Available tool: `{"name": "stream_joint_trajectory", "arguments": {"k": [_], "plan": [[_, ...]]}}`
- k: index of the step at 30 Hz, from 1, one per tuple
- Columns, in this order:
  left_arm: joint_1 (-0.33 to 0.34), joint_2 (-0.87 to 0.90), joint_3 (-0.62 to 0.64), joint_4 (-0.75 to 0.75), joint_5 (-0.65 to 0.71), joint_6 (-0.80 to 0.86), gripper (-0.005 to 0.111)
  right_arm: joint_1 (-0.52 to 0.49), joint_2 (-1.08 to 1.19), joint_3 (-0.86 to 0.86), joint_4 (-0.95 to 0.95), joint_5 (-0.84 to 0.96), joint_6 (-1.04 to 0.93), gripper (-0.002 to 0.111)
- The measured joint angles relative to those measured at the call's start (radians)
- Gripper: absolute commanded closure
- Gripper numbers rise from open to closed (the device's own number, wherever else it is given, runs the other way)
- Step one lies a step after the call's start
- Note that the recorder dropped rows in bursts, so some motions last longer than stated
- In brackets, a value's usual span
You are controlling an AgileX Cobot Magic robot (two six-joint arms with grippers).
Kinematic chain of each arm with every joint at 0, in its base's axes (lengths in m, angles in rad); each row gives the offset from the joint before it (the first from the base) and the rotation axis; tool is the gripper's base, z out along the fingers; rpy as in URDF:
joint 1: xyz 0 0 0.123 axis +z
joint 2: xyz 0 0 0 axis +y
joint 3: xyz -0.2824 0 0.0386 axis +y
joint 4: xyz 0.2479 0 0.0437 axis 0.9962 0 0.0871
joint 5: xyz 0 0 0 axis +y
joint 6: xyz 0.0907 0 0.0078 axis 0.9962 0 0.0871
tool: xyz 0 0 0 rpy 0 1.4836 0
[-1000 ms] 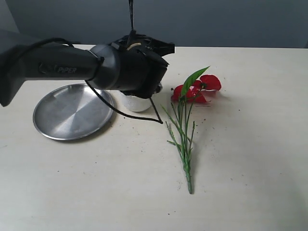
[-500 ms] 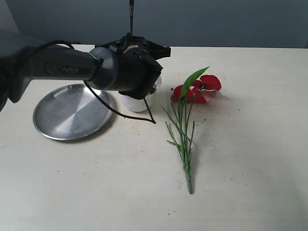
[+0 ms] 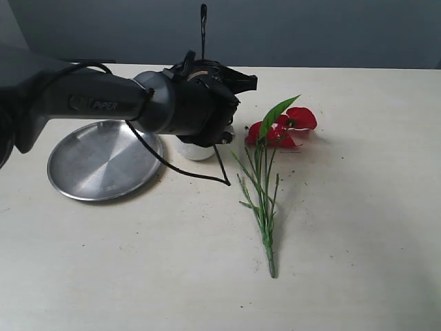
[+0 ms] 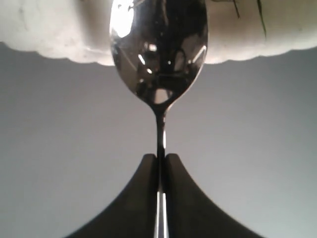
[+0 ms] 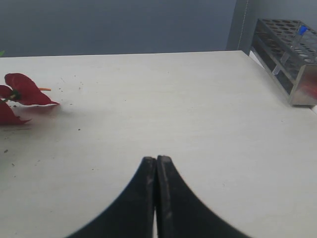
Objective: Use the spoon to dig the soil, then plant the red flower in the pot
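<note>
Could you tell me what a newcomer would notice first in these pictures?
The bulky black left arm fills the exterior view's upper left, its pincer shut on a shiny spoon held close to the rim of the white pot. To its right the red flower lies flat on the pale table; a steel plate sits left.

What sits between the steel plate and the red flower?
The pot, mostly hidden behind the left gripper holding the spoon; exterior view.

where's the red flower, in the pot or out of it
Out. The red flower lies flat on the table, beside the pot, stems unplanted.
</note>
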Motion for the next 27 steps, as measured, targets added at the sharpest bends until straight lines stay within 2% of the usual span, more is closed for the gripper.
{"name": "stream_joint_trajectory", "arguments": {"k": [3,8,16,27], "plan": [[-0.023,0.000,0.000,-0.041,-0.017,0.000,0.106,0.000,0.000,0.000,0.000,0.000,0.000,0.109],[-0.025,0.000,0.000,-0.048,-0.077,0.000,0.106,0.000,0.000,0.000,0.000,0.000,0.000,0.109],[-0.040,0.000,0.000,-0.119,-0.089,0.000,0.106,0.000,0.000,0.000,0.000,0.000,0.000,0.109],[-0.047,0.000,0.000,-0.127,-0.171,0.000,0.106,0.000,0.000,0.000,0.000,0.000,0.000,0.109]]}}
